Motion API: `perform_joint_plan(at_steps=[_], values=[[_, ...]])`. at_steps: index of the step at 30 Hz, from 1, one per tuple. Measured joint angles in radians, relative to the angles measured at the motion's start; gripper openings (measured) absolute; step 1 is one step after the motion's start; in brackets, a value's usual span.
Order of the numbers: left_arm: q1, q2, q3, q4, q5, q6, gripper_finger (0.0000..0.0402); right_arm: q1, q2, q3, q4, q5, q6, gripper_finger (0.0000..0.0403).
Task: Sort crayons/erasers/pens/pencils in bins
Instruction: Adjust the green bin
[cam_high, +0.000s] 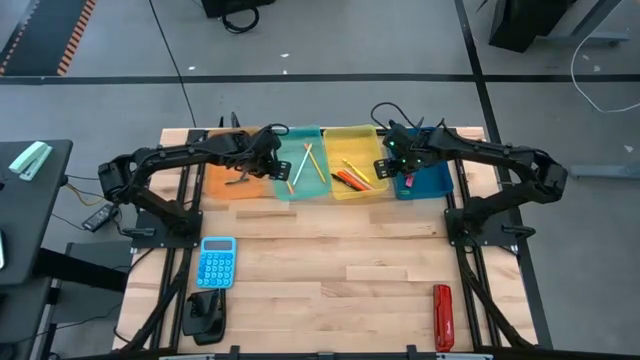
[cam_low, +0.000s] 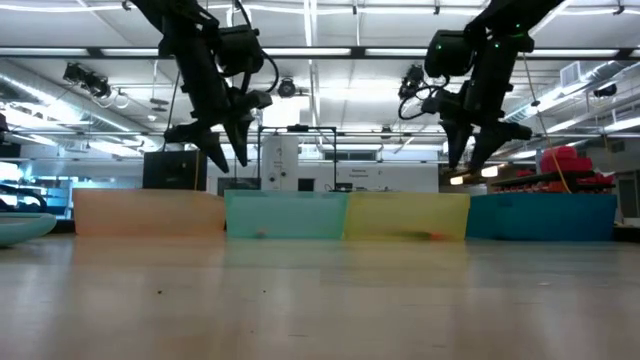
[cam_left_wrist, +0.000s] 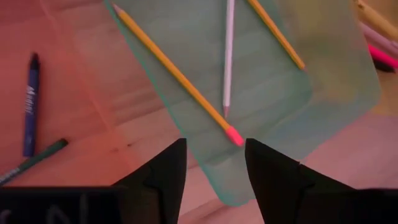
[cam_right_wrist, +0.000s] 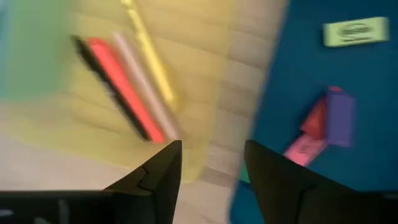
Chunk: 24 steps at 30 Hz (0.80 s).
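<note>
Both grippers hang open and empty above the row of bins along the desk's far edge: the left gripper (cam_high: 262, 152) over the orange bin (cam_high: 222, 177) and teal bin (cam_high: 300, 165) seam, the right gripper (cam_high: 397, 162) between the yellow bin (cam_high: 357, 190) and blue bin (cam_high: 432, 182). Pencils (cam_left_wrist: 177, 74) lie in the teal one, erasers (cam_right_wrist: 329, 121) in the blue.

1. Both hands hang clear above the row of bins (cam_high: 320, 165), with open air between fingertips and bin rims in the low view.
2. The front tabletop (cam_high: 330, 270) lies mostly open; a blue calculator (cam_high: 216, 262), a black device (cam_high: 204, 314) and a red tool (cam_high: 442, 317) occupy its edges.
3. Arm bases flank both sides.
</note>
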<state>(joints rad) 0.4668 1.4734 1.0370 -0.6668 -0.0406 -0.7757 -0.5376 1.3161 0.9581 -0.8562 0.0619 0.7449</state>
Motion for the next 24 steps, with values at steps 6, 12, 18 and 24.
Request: perform_joint_plan(at_steps=[6, 12, 18, 24], values=[[-0.05, 0.0, 0.0, 0.034, 0.053, 0.004, 0.0165, 0.067, -0.008, 0.0, 0.117, -0.06, 0.017, 0.0184], [-0.143, 0.0, 0.0, 0.107, 0.053, 0.132, 0.0143, 0.162, -0.008, 0.0, 0.203, -0.092, -0.128, 0.0184], [-0.232, 0.0, 0.0, 0.161, 0.052, 0.282, 0.0119, 0.293, -0.008, 0.0, 0.201, -0.098, -0.352, 0.0184], [-0.296, 0.0, 0.0, 0.189, 0.081, 0.29, 0.0104, 0.368, -0.008, 0.0, 0.201, -0.029, -0.326, 0.0184]])
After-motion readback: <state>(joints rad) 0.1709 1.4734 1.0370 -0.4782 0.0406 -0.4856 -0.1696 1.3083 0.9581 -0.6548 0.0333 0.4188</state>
